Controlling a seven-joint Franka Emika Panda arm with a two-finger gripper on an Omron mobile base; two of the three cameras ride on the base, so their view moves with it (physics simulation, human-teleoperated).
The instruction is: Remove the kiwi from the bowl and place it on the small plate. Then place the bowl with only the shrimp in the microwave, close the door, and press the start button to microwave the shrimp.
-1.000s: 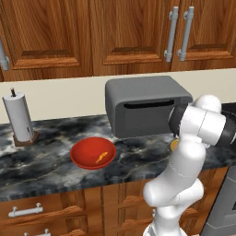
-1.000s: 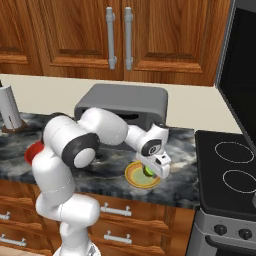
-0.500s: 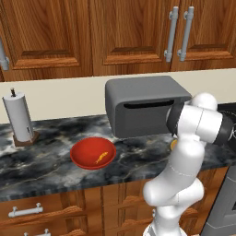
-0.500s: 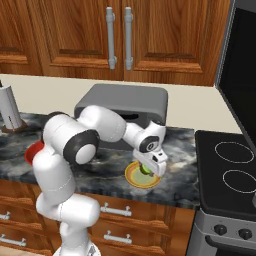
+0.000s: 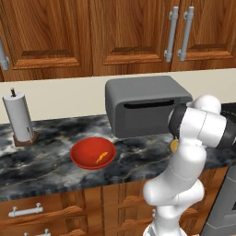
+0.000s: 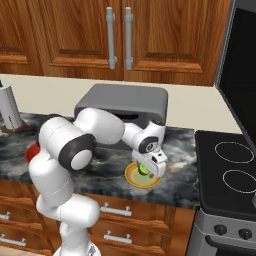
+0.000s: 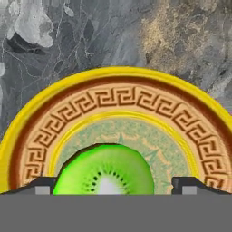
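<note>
The end effector (image 7: pixel 116 186) hangs low over the small plate (image 6: pixel 135 177) with its jaws spread wide apart; in the hand view the two dark fingertips (image 7: pixel 43 185) stand on either side of the kiwi (image 7: pixel 105 171), with a gap only between the right tip and the fruit, so nothing is gripped. The kiwi slice lies flat on the greenish centre of the small plate (image 7: pixel 113 102), cut face up, pale core and dark seeds showing. In the right base view the end effector (image 6: pixel 148 173) points down at the kiwi (image 6: pixel 144 169), which shows as a bright green spot on the yellow plate near the front edge of the dark marbled table (image 6: pixel 110 165).

The red bowl (image 5: pixel 93 153) sits well apart to the robot's left on the table (image 5: pixel 46 161), with the orange shrimp (image 5: pixel 102 157) lying inside it, right of centre. In the left base view a sliver of the small plate (image 5: pixel 174 146) peeps out beside the white arm.

Behind the plate stands a rounded dark grey microwave against the wall. A paper towel roll (image 5: pixel 19 119) stands upright on its wooden base at the far left. To the robot's right, just beside the table, is a black stovetop (image 6: pixel 227 167) with ring burners. Wooden cabinets (image 5: pixel 129 32) with metal handles hang above
</note>
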